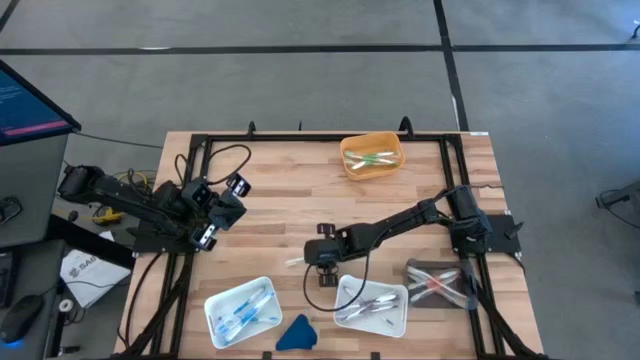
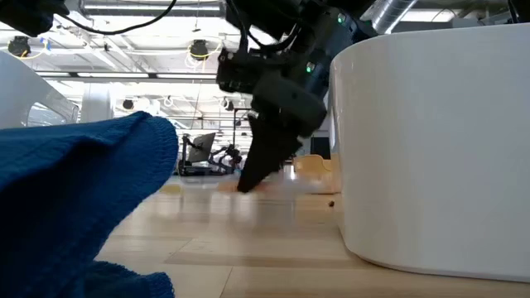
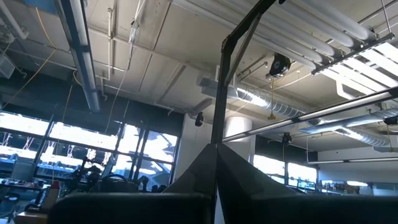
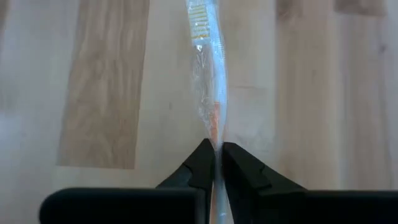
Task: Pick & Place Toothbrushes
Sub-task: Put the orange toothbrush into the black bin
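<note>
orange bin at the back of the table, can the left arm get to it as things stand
Probably yes. The orange bin stands by the table's back edge with bare wood between it and the left hand, which is parked shut at the left edge. The right hand works lower down, shut on a toothbrush, out of that path.

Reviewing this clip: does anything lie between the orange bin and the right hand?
No. In the high view, only bare wooden table lies between the orange bin and the right hand, shut on a wrapped toothbrush.
</note>
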